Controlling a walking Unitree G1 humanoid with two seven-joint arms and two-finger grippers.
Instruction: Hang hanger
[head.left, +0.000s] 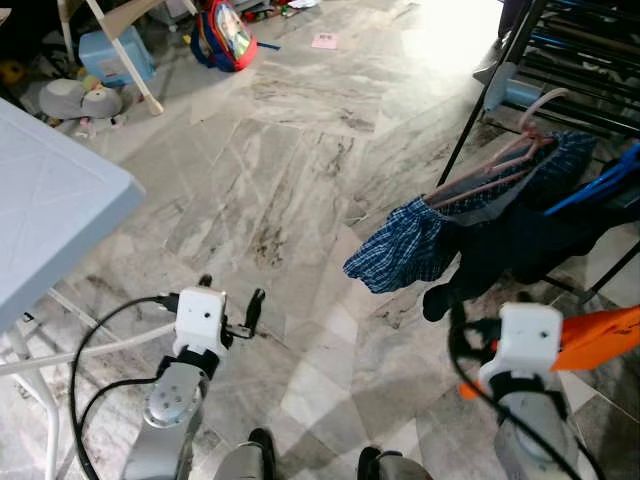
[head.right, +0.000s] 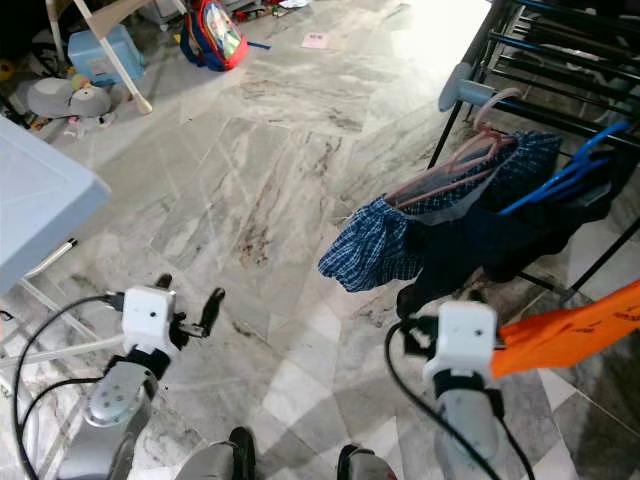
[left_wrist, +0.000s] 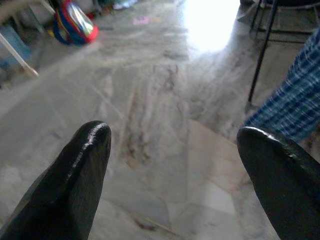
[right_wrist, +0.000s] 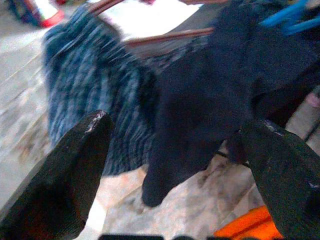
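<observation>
A pink hanger carrying a blue plaid shirt hangs by its hook on the black drying rack at the right. Over the same rack are draped a dark navy garment and a blue hanger. My right gripper is open just in front of the navy garment and the plaid shirt, with nothing between its fingers. Its white wrist block sits below the clothes. My left gripper is open over the marble floor, well left of the rack, and holds nothing.
An orange cloth lies beside my right wrist. The corner of a pale blue table juts in at the left. A red backpack, a blue box and wooden legs stand at the far back left. Open marble floor lies between.
</observation>
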